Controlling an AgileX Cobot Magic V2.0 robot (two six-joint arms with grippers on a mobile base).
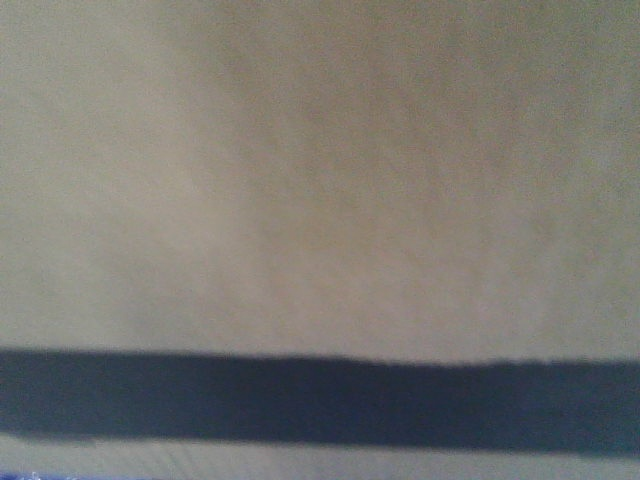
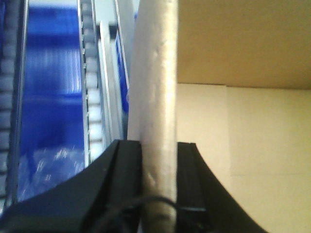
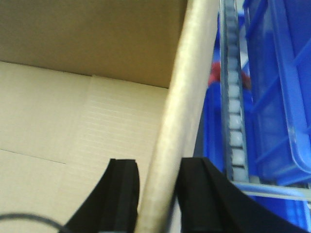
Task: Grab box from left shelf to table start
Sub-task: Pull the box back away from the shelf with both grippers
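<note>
Between the two arms sits the box (image 1: pixel 320 180), so close to the front camera that plain brown cardboard fills nearly the whole view, with a dark band (image 1: pixel 320 400) crossing low down; whether that is print or shadow cannot be told. The left gripper (image 2: pixel 158 147) straddles one upright wall of the open box, a black finger on each face and both pressed against the cardboard, with the box's pale inside to the right of the wall. The right gripper (image 3: pixel 159 163) is closed in the same way on another wall, apparently the opposite one, with the inside to its left. The box therefore spans from one hand to the other, and each gripped edge runs straight away from its wrist, in line with the fingers. Neither arm is nearer, since both are on it already. Which way the box's long side lies cannot be judged from these views. Just outside the right wall runs the shelf (image 3: pixel 234 131), seen as a lane of pale rollers, with blue bins (image 3: pixel 277 97) beyond it, and more blue plastic stands outside the left wall. The box looks to be at or only just off the rack. The table is not in view. The carry will likely depend on both arms moving together, since cardboard pinched at its rim can flex or slip.
</note>
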